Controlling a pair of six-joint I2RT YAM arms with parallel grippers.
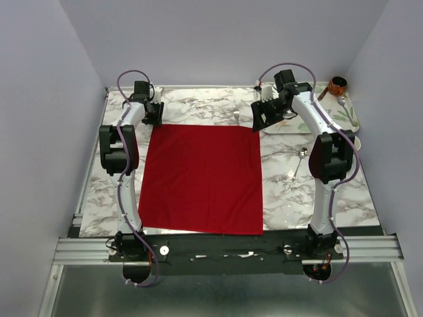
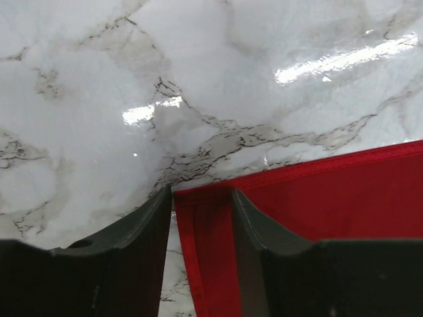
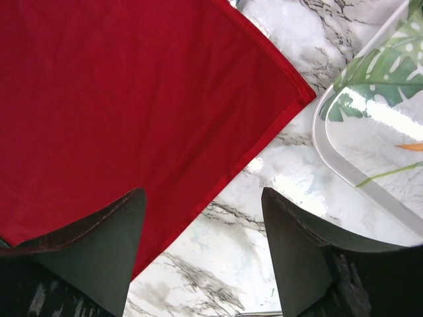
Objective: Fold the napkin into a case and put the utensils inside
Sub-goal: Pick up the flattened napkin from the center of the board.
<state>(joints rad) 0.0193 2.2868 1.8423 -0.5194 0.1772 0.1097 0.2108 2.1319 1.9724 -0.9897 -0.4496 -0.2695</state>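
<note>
Marble-pattern table [image 1: 198,105]: work surface, carrying everything listed here. Napkin [image 1: 201,178]: deep red, lying fully spread and flat at the table's centre, with four corners showing and no crease or fold made. The folding stage therefore reads as not yet begun. Left gripper [image 2: 201,198]: at the napkin's far-left corner, fingers partway apart and astride the hemmed corner. The cloth between them lies flat and, as far as can be seen, unpinched. Right gripper [image 3: 201,198]: at the far-right corner, fingers set wide, one over the red cloth and the other over bare marble, holding nothing. Tray [image 1: 355,112]: leaf-printed, at the far right, close beside the napkin's far-right corner but apart from it. Utensils [image 1: 301,157]: one slim silver piece lies on the marble to the right of the napkin. A second silver piece [image 1: 236,115] sits just beyond the napkin's far edge. Further cutlery lies on the tray, too small to identify. None is on or in the cloth, so loading is wholly outstanding. Brown cup [image 1: 338,85]: at the tray's far corner. Judged progress: the opening corner grasp is being set up, and all folds and insertion remain. Markings: no brand, label or legible writing in any view.
</note>
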